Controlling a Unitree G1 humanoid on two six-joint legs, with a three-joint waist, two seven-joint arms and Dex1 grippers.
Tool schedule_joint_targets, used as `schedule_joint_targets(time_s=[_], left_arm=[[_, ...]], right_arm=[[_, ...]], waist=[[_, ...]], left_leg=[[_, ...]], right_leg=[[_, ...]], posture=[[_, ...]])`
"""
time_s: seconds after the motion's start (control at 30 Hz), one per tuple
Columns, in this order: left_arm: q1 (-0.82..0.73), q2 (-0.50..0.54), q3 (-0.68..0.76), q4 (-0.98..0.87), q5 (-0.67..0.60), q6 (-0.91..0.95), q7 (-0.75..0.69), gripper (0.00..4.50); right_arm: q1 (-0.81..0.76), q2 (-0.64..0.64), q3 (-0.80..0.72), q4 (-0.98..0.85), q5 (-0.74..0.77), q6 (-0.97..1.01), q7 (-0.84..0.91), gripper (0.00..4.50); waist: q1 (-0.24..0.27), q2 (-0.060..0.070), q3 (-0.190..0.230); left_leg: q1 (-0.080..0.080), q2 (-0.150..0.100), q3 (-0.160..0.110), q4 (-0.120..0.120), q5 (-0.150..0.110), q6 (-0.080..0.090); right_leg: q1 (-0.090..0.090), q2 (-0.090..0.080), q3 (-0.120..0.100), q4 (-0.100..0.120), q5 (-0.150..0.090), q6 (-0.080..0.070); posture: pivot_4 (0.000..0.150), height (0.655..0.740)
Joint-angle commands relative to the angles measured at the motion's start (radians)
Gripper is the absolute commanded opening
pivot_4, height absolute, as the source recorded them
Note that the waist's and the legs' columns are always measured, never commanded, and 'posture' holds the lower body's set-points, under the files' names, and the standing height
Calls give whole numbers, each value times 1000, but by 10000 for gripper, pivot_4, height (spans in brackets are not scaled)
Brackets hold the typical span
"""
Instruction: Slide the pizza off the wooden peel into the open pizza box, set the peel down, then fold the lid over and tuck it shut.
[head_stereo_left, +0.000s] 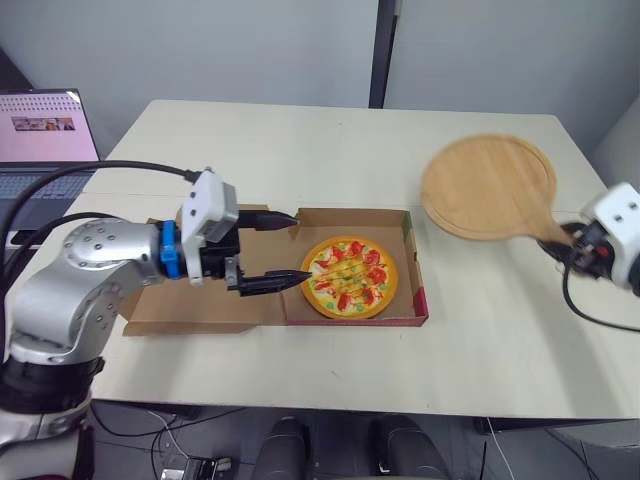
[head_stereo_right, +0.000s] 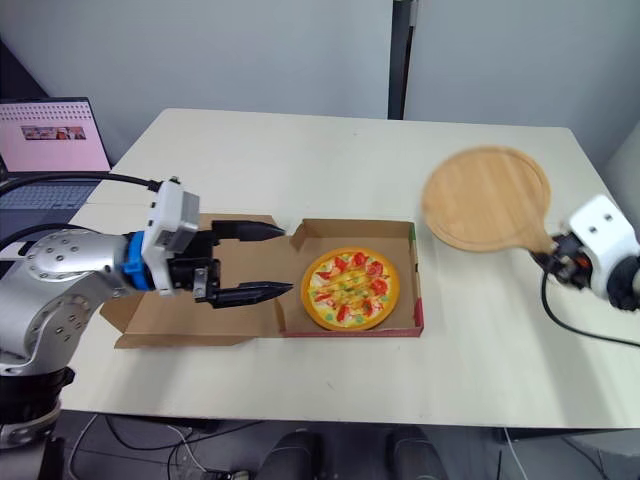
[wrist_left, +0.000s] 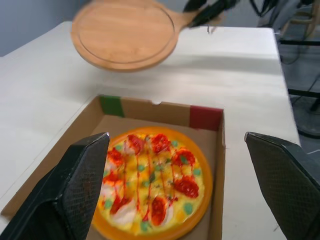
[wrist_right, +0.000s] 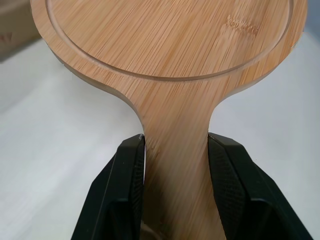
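Right wrist view showed my right gripper (wrist_right: 176, 142) clamped on the handle of the wooden peel (wrist_right: 170, 75), its long axis running forward to the bare disc over the table (head_stereo_left: 300, 150), right of the pizza box (head_stereo_left: 415, 300) holding the pizza (head_stereo_left: 349, 277), my left gripper (head_stereo_left: 300, 247) spread open opposite.

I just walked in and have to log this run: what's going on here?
The pizza already lies in the open pizza box. The right gripper is shut on the handle of the empty wooden peel, holding it right of the box, well above the table. The left gripper, fingers open, hovers at the box's left edge. The lid lies flat, not yet folded.
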Motion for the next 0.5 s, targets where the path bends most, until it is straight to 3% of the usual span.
schedule_joint_targets(time_s=[0.03,0.27,0.5], left_arm=[[-52,-38,-44,27,26,-43,-18,45000],[-134,-119,-113,104,49,-83,-74,45000],[-177,-164,-127,141,52,-102,-111,45000]], right_arm=[[44,59,-106,-129,28,106,-83,15803],[197,194,-100,-244,28,144,-180,15803],[228,288,-58,-213,21,115,-262,15803]], waist=[[-8,0,0],[-15,1,0],[-14,1,-1]], left_leg=[[0,-1,0,1,0,0],[3,0,0,1,0,0],[3,0,0,1,0,0]], right_leg=[[0,0,0,2,0,0],[-1,3,1,7,-3,4],[-1,4,2,8,-3,5]], posture=[[1500,7316],[1500,7316],[1500,7316]])
